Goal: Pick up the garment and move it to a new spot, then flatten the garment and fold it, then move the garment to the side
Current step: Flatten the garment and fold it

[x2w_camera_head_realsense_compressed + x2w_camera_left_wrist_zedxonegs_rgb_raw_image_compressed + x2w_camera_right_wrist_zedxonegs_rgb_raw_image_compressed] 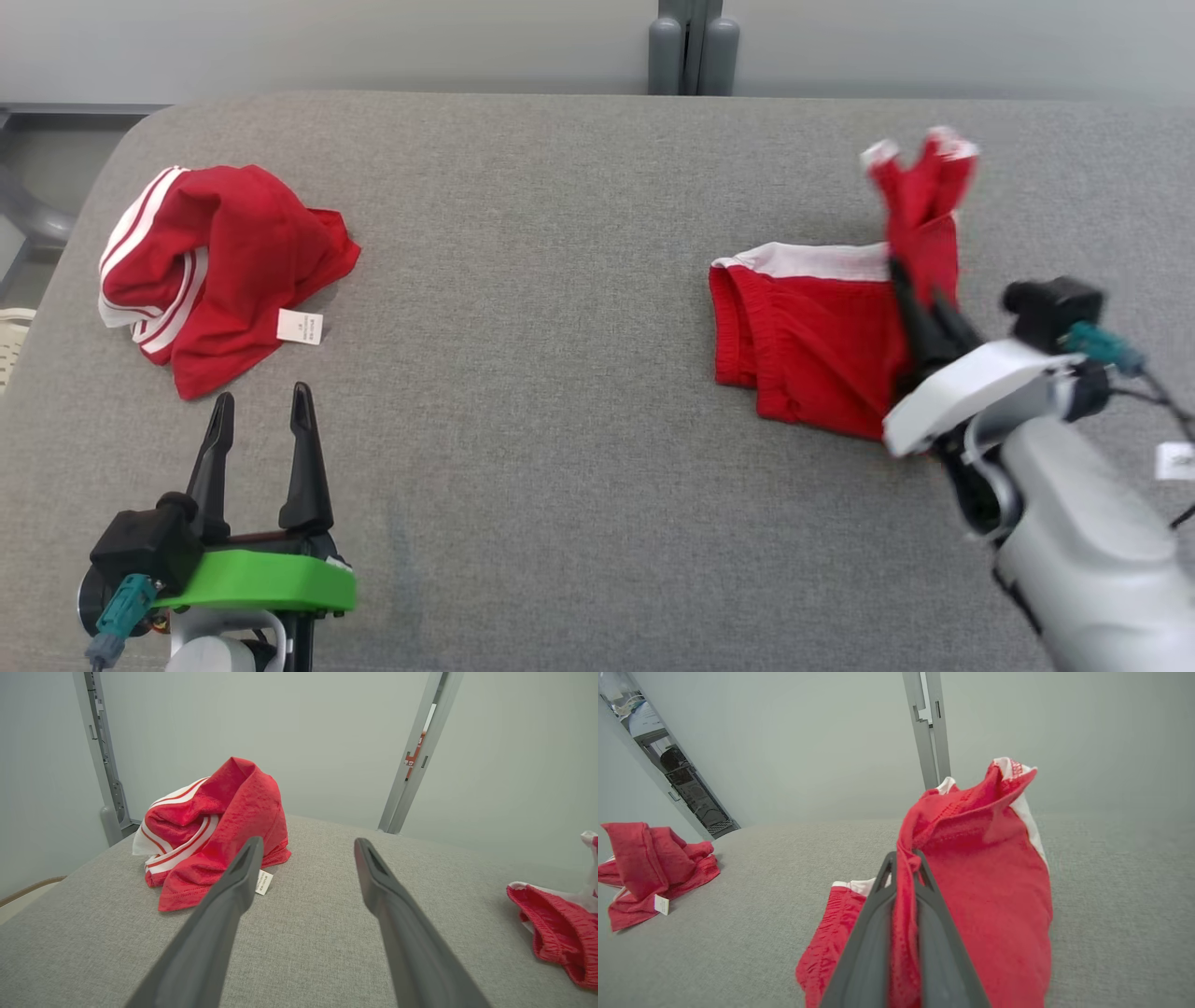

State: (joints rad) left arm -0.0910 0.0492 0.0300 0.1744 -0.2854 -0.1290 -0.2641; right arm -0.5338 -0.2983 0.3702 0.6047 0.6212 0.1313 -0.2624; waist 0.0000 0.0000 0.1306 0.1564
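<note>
**Head view: red garment pinched in my right claw**

My right claw (898, 273) is clamped tight on a fold of the red garment with white trim (822, 345), at the right side of the grey bench (560, 280). One end of the cloth stands up above the claw, blurred. The rest lies bunched on the bench. My left claw (262, 397) is spread wide with nothing in it, low at the near left, just short of a crumpled red garment with white stripes (224, 261) and its white label (300, 327)
</note>
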